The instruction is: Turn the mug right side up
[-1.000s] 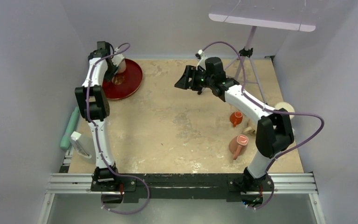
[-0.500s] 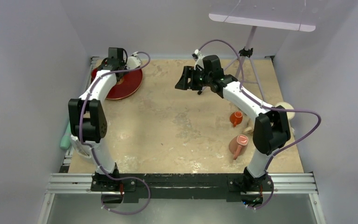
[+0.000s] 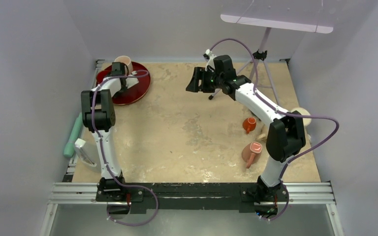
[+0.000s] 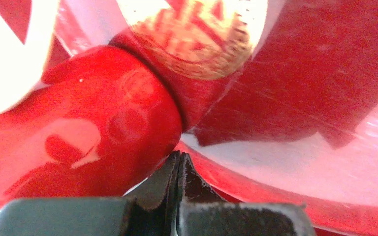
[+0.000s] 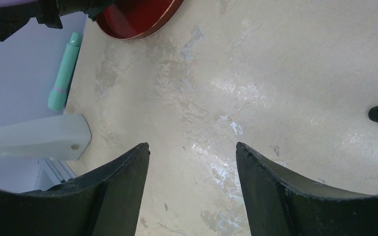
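At the table's (image 3: pixel 177 128) far left corner, a pale mug (image 3: pixel 123 62) stands on the back edge of the red plate (image 3: pixel 140 86), and its mouth appears to face up. My left tool (image 4: pixel 177 173) is low over that plate, fingers pressed together with nothing between them. Nearer the middle, my right tool (image 5: pixel 192 145) hangs above bare table, wide apart and empty. At the right sit a small orange cup (image 3: pixel 249 124) and a pink cup (image 3: pixel 251 152).
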Tool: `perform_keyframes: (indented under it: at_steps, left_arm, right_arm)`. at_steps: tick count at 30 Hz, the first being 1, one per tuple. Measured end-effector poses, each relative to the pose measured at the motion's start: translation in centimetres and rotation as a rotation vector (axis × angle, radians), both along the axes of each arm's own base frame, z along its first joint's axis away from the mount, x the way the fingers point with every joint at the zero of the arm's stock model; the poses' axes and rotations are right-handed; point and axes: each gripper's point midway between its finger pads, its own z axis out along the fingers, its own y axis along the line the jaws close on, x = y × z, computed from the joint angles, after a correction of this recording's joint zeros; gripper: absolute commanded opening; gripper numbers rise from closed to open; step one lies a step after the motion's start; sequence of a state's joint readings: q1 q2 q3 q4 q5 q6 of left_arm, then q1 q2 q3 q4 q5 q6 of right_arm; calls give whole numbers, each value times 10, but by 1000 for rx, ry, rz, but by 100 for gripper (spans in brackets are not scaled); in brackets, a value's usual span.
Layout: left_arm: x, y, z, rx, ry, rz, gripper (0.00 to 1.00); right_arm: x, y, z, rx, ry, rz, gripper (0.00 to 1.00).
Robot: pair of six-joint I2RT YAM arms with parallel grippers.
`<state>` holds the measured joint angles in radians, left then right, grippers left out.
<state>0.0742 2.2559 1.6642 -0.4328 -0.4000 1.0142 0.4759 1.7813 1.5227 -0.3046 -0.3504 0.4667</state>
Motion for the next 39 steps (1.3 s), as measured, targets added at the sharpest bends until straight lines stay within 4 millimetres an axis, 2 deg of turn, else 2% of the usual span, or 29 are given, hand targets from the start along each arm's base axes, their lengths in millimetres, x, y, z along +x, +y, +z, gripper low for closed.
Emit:
perform_keyframes:
  at_steps: [5,9,14,20,22,24,26,28,30,35,39]
  left_arm:
    - [31,11,15,25,-80,3,0]
    - [52,17,18,37,-127,2,0]
    - [59,20,8,49,-119,-17,0]
    - [60,19,1,42,-104,-30,0]
    - [59,17,1,27,-108,-26,7]
    - [54,13,0,2,-102,-24,21]
    - [41,7,3,-37,-84,-21,39]
    - [25,0,11,-85,-70,-13,47]
    - [8,-11,24,-150,-66,-3,50]
    - [-36,-40,65,-317,-80,22,51]
    - [-71,-67,89,-470,-83,46,52]
  right_arm:
    - [4,-2,6,-10,-9,-19,69]
    - [5,-5,5,-21,-8,-33,69]
    - [5,-7,4,-35,3,-44,69]
    - [9,-10,10,-51,-8,-63,69]
    - [14,-15,12,-71,-17,-93,69]
    - [20,-23,10,-106,-28,-146,69]
    - [26,-38,3,-163,-24,-228,69]
    - [29,-56,-7,-225,-14,-316,69]
    - [28,-82,-21,-292,0,-422,69]
    - [-2,-162,-59,-406,92,-653,76]
    - [-16,-231,-73,-416,162,-848,82]
